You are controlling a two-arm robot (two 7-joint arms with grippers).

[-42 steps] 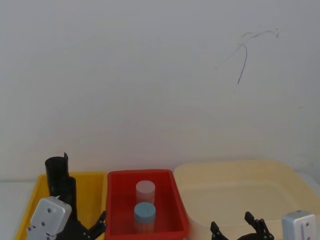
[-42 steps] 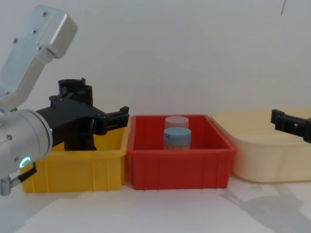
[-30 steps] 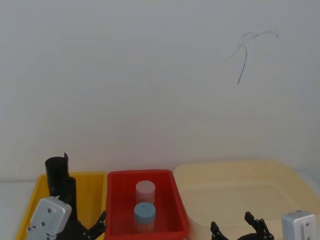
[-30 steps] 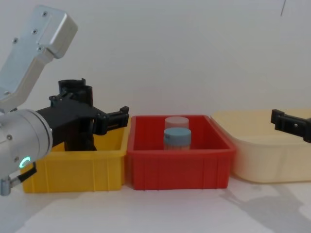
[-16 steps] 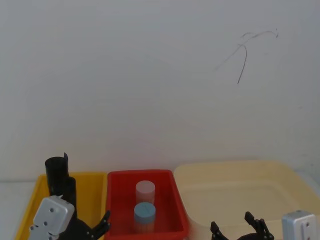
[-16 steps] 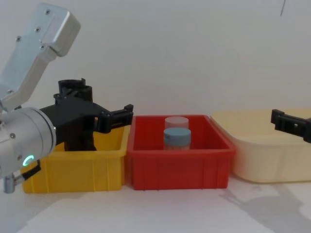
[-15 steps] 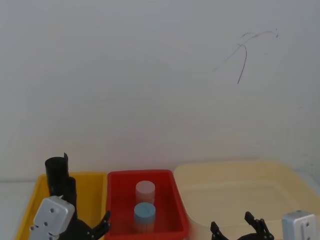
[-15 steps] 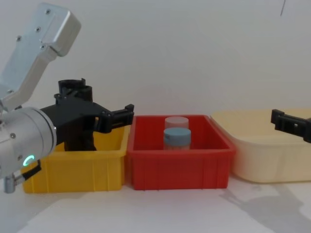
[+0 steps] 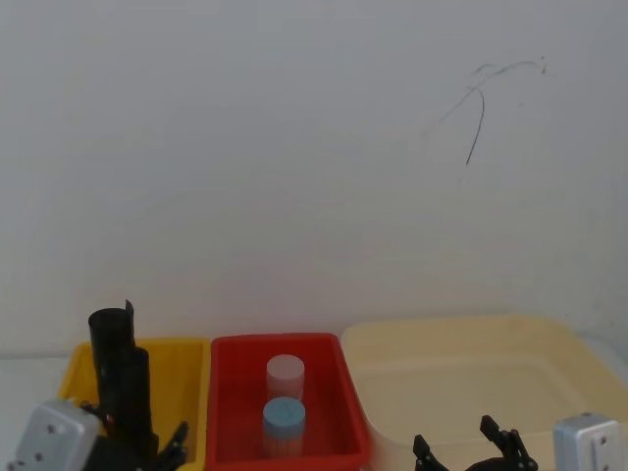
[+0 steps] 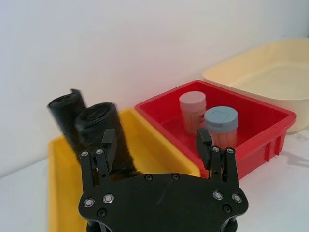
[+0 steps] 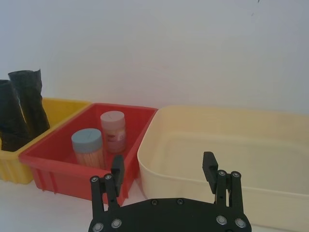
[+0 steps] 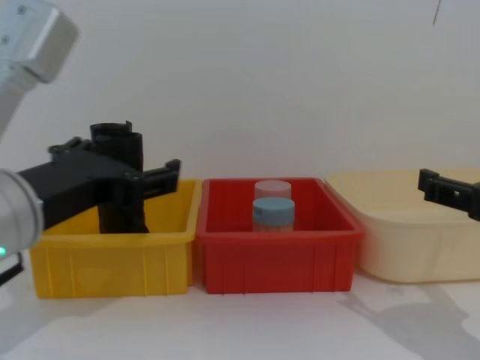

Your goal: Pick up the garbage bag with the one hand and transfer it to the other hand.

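So here's where we're at: the garbage bag (image 10: 96, 118) stands upright in the yellow bin (image 12: 112, 262). It's a thick, soft-looking roll, matte black, with a smooth rounded top. Just behind it there's a slimmer black roll (image 10: 65, 113), taller, with a jagged notched rim. The two stand so close we can't tell if they touch.

The left gripper (image 10: 155, 137) hovers on the near side of the yellow bin at about rim height, pointing in toward the rolls. Its black fingers are spread wide with nothing held between them. From the wrist camera one finger lines up with the bag, but we honestly can't tell whether it touches.

The right gripper (image 11: 163, 166) is over on the other side, by the near edge of the cream tub (image 12: 412, 240). Its fingers are just as wide apart, and it's empty too.

The yellow bin and the red bin (image 12: 274, 262) are hard, glossy plastic boxes with ribbed front walls, set right beside each other on the white table (image 12: 262, 322). Inside the red one are two round jars, one behind the other: a frosted pinkish jar (image 10: 192, 111) at the back and a blue-lidded jar (image 10: 221, 124) in front. The cream tub is wider, smooth-walled, with rounded corners.
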